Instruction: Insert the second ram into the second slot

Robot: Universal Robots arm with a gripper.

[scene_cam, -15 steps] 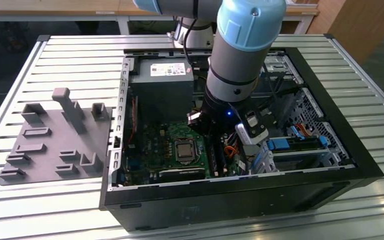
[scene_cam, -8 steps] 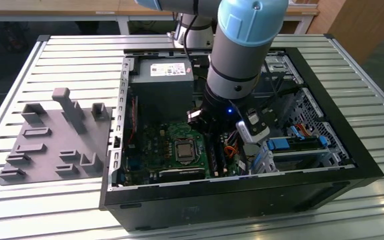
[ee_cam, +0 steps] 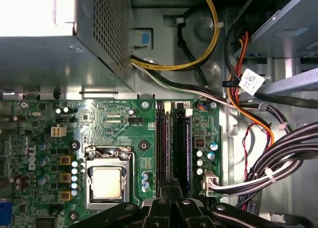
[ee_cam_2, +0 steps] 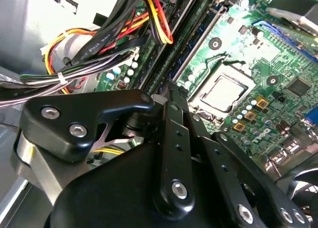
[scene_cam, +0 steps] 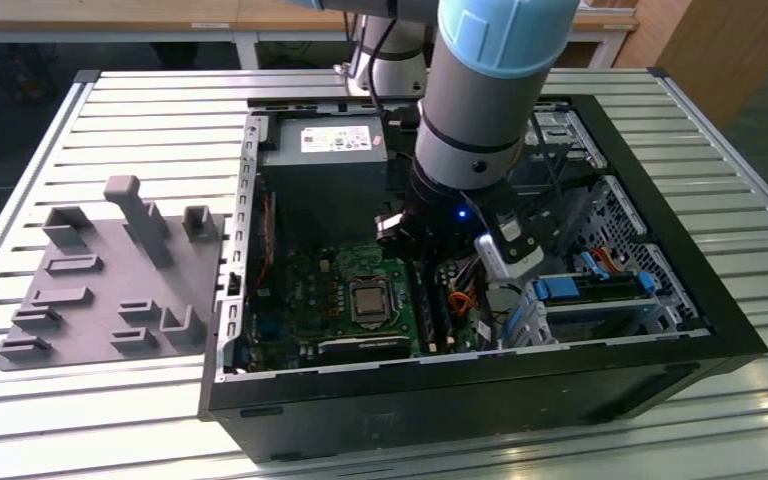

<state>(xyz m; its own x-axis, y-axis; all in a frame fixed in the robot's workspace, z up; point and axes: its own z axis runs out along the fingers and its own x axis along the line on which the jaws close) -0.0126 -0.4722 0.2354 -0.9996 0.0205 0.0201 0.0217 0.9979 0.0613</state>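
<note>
First wrist view shows the second ram (ee_cam: 188, 148) seated lengthwise in its motherboard (ee_cam: 119, 133) slot, while whether the gripper (ee_cam: 171, 208) grips it cannot be told.

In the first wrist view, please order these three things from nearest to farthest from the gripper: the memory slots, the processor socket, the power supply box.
1. The memory slots: they run straight away from the gripper, right at its tips.
2. The processor socket: off to one side of the slots, on the green board.
3. The power supply box: beyond the board's far edge.
</note>
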